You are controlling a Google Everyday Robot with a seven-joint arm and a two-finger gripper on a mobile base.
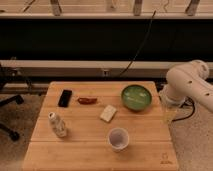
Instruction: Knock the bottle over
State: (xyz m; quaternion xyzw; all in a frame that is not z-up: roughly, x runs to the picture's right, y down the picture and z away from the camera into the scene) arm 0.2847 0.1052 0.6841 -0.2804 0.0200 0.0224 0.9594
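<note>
Bottle (57, 123) upright, label (60, 128) unreadable; jaws beside right edge of table (85, 150), state indiscernible.

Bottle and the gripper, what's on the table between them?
In the camera view, a small white block lies between the bottle and the gripper, which hangs by the table at its right edge. The white cup sits just nearer the camera.

Looks like a robot lab test bay: bamboo table (90, 150) on speckled floor (196, 146), loose cable (140, 47) down dark wall (75, 40), office chair base (11, 101) left, gripper (169, 113) by the table's right edge.
</note>
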